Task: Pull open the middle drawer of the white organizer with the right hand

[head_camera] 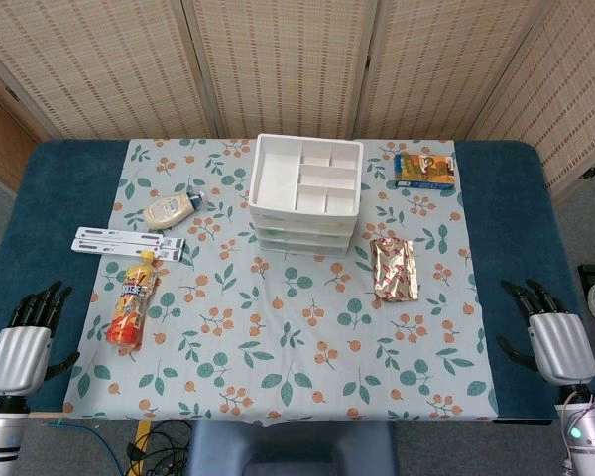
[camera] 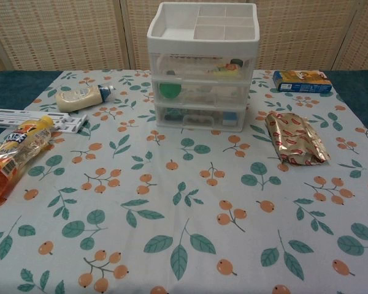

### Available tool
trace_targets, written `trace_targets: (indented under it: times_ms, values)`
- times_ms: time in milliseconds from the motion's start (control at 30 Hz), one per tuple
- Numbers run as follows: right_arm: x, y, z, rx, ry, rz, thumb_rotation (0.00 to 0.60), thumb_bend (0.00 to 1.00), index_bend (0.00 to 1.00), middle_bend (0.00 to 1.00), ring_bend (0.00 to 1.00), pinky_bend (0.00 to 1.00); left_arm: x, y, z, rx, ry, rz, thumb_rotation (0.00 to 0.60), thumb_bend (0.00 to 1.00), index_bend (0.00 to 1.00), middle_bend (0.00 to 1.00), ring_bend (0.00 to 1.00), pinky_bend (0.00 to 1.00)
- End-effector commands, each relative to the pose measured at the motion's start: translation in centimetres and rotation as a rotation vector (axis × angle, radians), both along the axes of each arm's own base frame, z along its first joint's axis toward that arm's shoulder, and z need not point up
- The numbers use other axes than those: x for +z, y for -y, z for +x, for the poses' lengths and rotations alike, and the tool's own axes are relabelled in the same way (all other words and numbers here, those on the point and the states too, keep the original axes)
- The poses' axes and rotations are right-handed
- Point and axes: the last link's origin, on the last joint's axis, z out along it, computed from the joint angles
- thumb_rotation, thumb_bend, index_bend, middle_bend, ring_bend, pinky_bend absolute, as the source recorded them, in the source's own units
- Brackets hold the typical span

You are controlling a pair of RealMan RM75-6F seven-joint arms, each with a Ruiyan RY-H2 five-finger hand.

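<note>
The white organizer (head_camera: 304, 194) stands at the back middle of the table, with a divided tray on top and three clear drawers stacked below. Its middle drawer (camera: 202, 94) is closed flush with the frame and holds a green round object and small items. My right hand (head_camera: 553, 337) rests open at the table's front right edge, far from the organizer. At the front left edge my left hand (head_camera: 27, 342) also lies open and holds nothing. Neither hand shows in the chest view.
A gold foil pouch (head_camera: 394, 268) lies right of the organizer and a blue snack box (head_camera: 424, 171) sits behind it. On the left are a squeeze bottle (head_camera: 171, 210), white flat strips (head_camera: 129, 242) and an orange bottle (head_camera: 134, 300). A floral cloth (head_camera: 297, 337) covers the table.
</note>
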Motion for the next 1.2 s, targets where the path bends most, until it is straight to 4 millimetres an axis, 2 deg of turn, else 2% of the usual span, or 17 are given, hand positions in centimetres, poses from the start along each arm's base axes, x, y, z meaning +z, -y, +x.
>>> trace_targets:
  times_ms: [33,533,667,733,933,1067,1200]
  values:
    - [-0.1,0.1,0.0,0.001,0.002,0.001,0.6,0.28,0.12,0.24,0.16,0.28,0.0,0.0,-0.1,0.001,-0.001,-0.001,0.6,0.14,0.08,0.07,0.1,0.11]
    - [-0.5,0.5,0.5,0.028,0.034,0.024,0.6,0.28,0.12,0.24,0.17,0.29,0.0,0.1,-0.5,0.013,0.004,-0.003,0.6,0.14,0.08,0.07,0.1,0.11]
    - [-1.5,1.4,1.7,0.07,0.055,0.091,0.6,0.28,0.12,0.31,0.19,0.3,0.1,0.2,-0.4,0.008,0.009,-0.001,0.6,0.14,0.08,0.07,0.1,0.11]
    - [-2.1,1.9,2.4,0.092,0.069,0.128,0.6,0.28,0.12,0.37,0.22,0.33,0.1,0.3,-0.4,0.007,0.013,0.0,0.6,0.14,0.08,0.07,0.1,0.11]
    - [-4.5,3.8,4.5,0.132,0.131,0.228,0.6,0.28,0.12,0.42,0.29,0.4,0.5,0.8,-0.9,0.026,0.012,0.006,0.6,0.14,0.08,0.07,0.1,0.11]
    - [-6.3,5.4,5.6,0.129,0.241,0.288,0.6,0.29,0.12,0.47,0.37,0.47,0.6,0.9,-1.2,0.034,0.011,0.004,0.6,0.14,0.08,0.07,0.1,0.11]
    - [-8.1,7.0,6.8,0.108,0.363,0.363,0.6,0.29,0.12,0.55,0.51,0.58,0.7,1.0,-1.4,0.041,0.013,0.001,0.6,0.14,0.08,0.07,0.1,0.11]
